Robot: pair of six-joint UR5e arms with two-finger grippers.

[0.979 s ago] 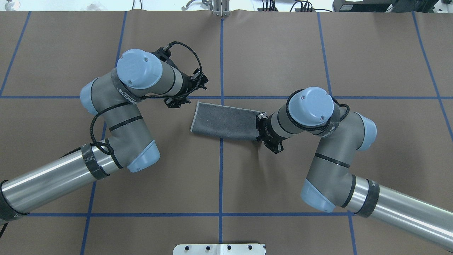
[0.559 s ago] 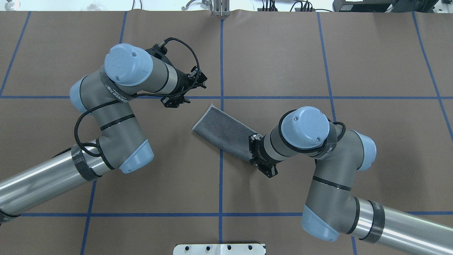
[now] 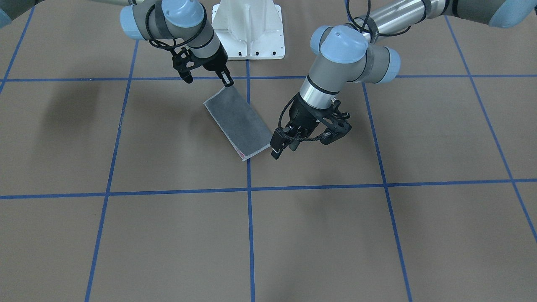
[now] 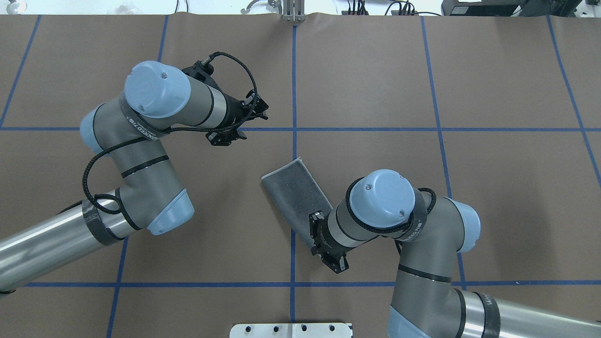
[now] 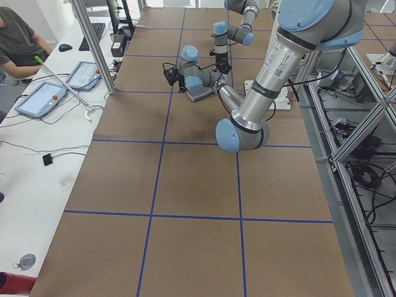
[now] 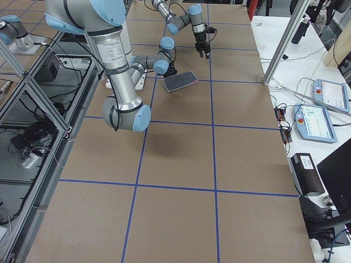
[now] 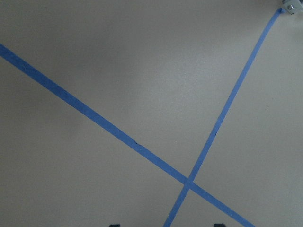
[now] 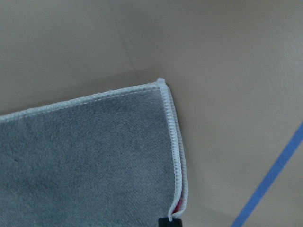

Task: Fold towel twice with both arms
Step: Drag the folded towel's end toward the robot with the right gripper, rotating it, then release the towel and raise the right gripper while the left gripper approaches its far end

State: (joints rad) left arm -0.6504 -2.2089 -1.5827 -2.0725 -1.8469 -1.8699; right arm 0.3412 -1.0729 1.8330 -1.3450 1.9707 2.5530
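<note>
Now | right gripper [image 3: 226,80] angled down, clamped on corner of folded dark-grey terry towel [image 3: 239,117] | left gripper [image 3: 284,149] tilted, jaws wide, empty, beside towel's opposite end

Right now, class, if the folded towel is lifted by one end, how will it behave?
Probably floppy: the towel is thin cloth lying flat, so it should droop from the right hand at its end. Likely light, sliding easily over the smooth table. Its two layers, pink peeking between, might shift apart.

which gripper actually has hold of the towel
The right gripper, shut on the towel at its robot-side end; the left gripper hangs open, apart from it, holding nothing.
</note>
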